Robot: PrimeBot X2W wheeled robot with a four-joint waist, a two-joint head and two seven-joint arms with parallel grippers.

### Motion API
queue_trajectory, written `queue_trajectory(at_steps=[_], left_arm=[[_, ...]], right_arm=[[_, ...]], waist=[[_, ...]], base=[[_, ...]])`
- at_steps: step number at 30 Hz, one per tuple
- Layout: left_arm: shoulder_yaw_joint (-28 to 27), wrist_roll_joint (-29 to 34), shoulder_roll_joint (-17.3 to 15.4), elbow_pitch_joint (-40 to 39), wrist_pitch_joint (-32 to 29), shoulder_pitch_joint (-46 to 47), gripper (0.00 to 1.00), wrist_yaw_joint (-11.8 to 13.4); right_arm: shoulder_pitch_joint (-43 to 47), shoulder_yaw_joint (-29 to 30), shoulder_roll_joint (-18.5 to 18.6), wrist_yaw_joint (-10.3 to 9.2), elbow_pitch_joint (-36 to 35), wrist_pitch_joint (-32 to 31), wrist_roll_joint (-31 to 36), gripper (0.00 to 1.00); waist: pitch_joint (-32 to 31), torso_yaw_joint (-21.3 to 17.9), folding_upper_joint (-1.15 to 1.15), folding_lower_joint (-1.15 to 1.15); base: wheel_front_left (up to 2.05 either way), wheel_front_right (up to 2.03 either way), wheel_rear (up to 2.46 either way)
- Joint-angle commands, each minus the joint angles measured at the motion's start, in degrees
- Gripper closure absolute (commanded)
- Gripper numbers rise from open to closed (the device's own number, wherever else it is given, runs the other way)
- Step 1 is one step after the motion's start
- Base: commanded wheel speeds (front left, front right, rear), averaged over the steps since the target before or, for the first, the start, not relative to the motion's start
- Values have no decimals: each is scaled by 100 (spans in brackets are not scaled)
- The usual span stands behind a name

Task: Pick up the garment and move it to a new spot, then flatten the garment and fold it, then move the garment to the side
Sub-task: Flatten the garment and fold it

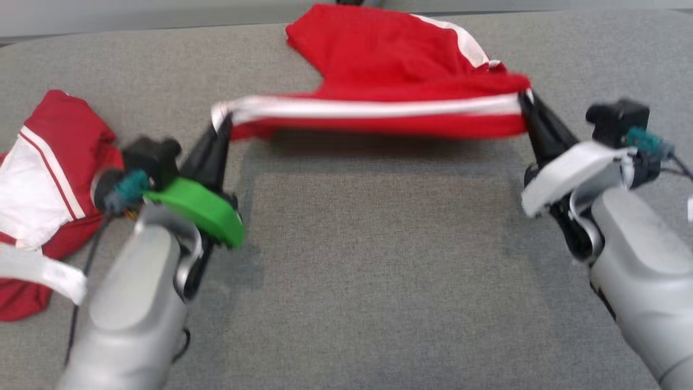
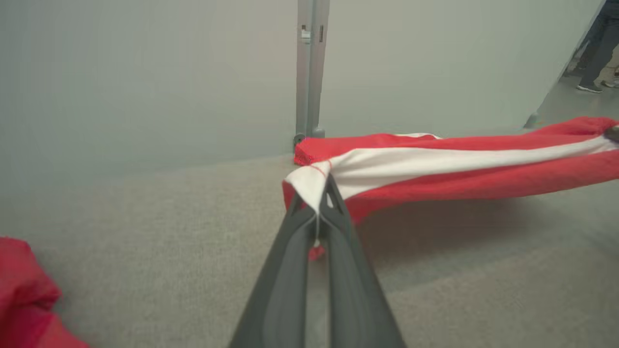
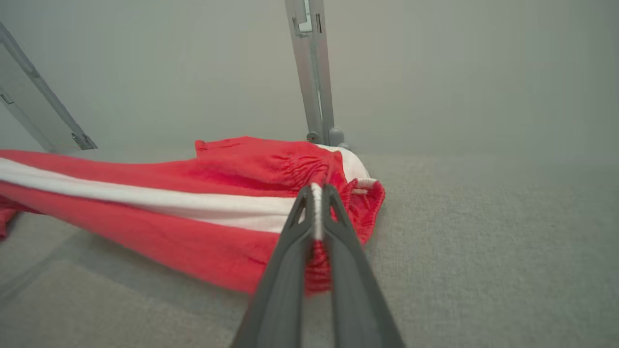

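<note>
Left gripper (image 1: 222, 127) and right gripper (image 1: 526, 104) each pinched on opposite ends of garment (image 1: 379, 76); striped edge taut between them, long axis left-right, clear of grey table (image 1: 346, 271), rest lying on table's far side

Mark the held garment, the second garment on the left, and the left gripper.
held garment (image 1: 390, 65): head view, red fabric above the white stripe.
second garment (image 1: 59, 122): head view, its red upper part.
left gripper (image 1: 221, 129): head view, fingertips shut on the held garment's white corner.
</note>
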State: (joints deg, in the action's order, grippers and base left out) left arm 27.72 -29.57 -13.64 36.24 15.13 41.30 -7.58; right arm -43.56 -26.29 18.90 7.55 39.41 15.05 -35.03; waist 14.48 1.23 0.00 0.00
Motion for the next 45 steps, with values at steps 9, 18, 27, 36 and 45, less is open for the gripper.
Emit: queue_trajectory(at_steps=[9,18,27,36,45], left_arm=[[26,-149,139,7,3,-2292,100,18],[-678,-29,212,-508,3,-4032,100,19],[-1081,138,264,-941,3,-4633,100,19],[-678,405,-138,-941,3,-2508,100,18],[345,264,-361,158,0,-36,100,18]], right_arm=[[2184,-360,233,-12,-378,17,-547,100],[3778,-335,145,-13,-728,17,-343,100],[4524,9,118,-13,-1383,18,-341,100],[3507,614,-341,-12,-1785,18,-842,100],[2349,1362,-1083,-11,-1635,18,-460,100]], waist=[[-1008,-90,0,0],[-1670,-167,0,0],[-1653,-208,0,0],[-747,-584,0,0],[551,-1161,0,0]], base=[[0,0,0],[0,0,0],[0,0,0],[0,0,0],[0,0,0]])
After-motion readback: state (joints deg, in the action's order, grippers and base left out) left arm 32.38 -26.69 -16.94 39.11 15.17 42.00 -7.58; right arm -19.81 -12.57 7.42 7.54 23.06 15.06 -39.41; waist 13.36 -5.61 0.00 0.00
